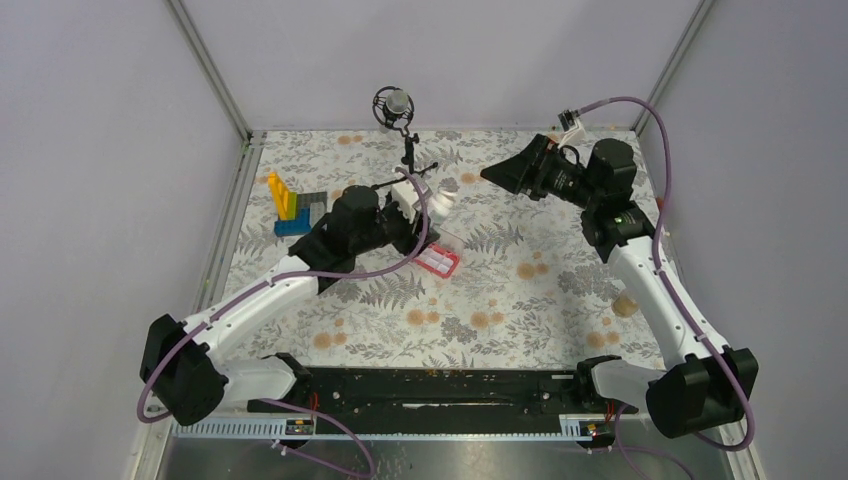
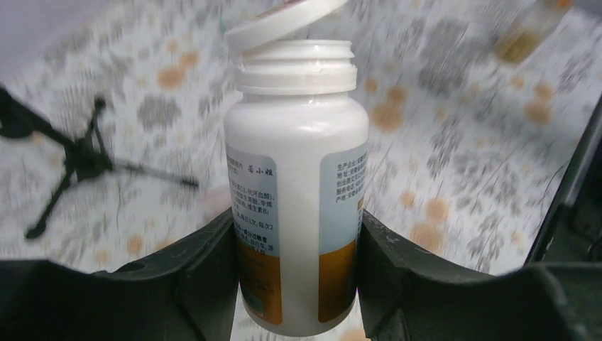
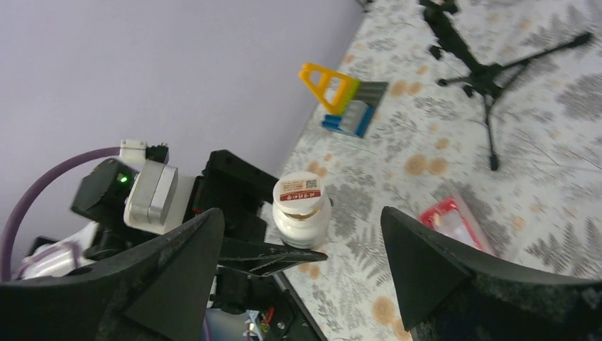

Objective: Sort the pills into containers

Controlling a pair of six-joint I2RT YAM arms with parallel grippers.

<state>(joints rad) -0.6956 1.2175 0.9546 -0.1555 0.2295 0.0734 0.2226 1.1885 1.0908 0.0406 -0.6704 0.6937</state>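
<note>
Just behind the pink box, on its far side, the left gripper clamps the white bottle round its orange-labelled lower half, upright, one finger on each side. White cap sits loose and tilted on the threaded neck. Right gripper is further back and right of the pink box, jaws spread wide, nothing between them, apart from the bottle. Toy-brick block well left of the pink box, tripod stand behind it. Clear yellowish bottle is blurred; can't place it against the pink box. Pills too small to make out. Floral cloth under everything.
</note>
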